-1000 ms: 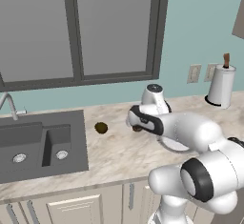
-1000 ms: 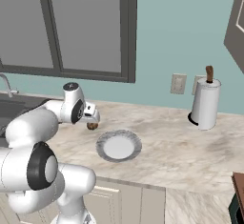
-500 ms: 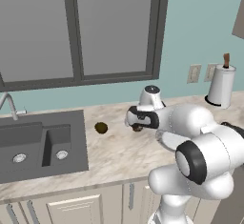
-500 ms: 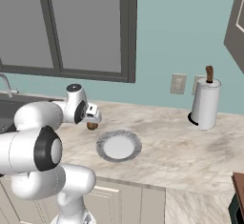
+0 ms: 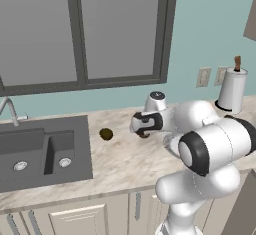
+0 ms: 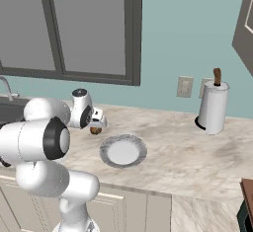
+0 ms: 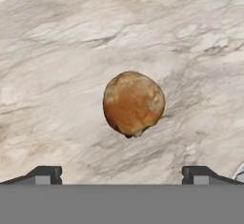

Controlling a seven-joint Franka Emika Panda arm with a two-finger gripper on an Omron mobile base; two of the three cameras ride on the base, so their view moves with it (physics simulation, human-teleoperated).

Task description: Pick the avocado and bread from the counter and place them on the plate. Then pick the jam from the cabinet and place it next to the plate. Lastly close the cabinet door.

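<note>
Bread [image 7: 134,104] on counter [image 7: 57,51]; avocado [image 5: 106,134] apart.

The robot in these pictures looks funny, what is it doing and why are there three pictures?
It is a white robot arm with a two-finger gripper, standing at a kitchen counter. Two cameras sit behind it, one on each side, so you see the same kitchen twice. The third camera rides on the hand and looks down past the fingertips. Right under the hand lies the bread, a little brown ball. The fingers are spread wide and hold nothing. The avocado waits near the sink, and the plate has no food on it. A paper towel roll stands by the wall.
</note>
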